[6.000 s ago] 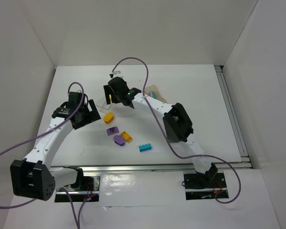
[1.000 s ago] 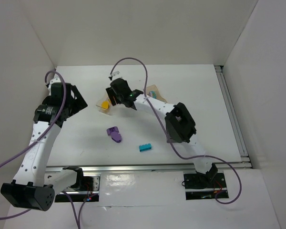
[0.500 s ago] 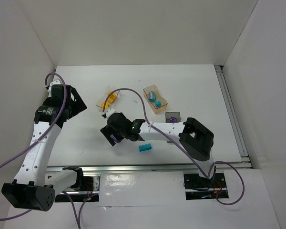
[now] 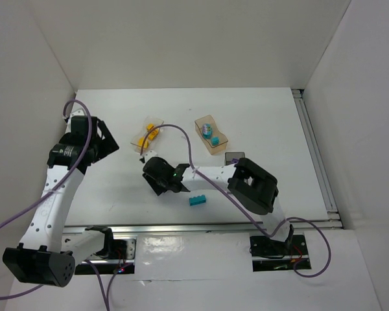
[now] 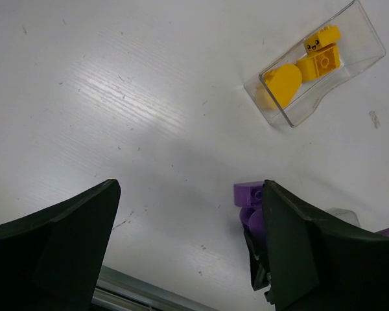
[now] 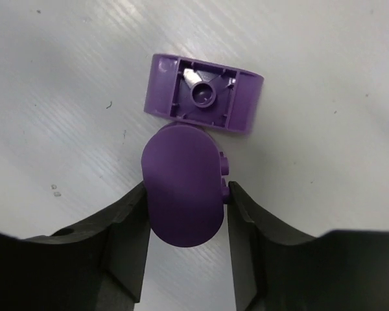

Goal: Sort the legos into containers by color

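Right gripper (image 6: pixel 187 201) pinching rounded purple brick (image 6: pixel 181 175), left of centre toward worktop's near edge. Upturned purple brick (image 6: pixel 204 94) touches it, so it could drag along on lift; curved sides may slip. Left gripper (image 5: pixel 175 246) spread, empty.

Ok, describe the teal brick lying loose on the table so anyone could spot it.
Start at the middle of the table's near edge. Just beyond it, right of the right tool gripping a rounded purple brick, lies the teal brick. It is the only teal piece outside the tan tub.
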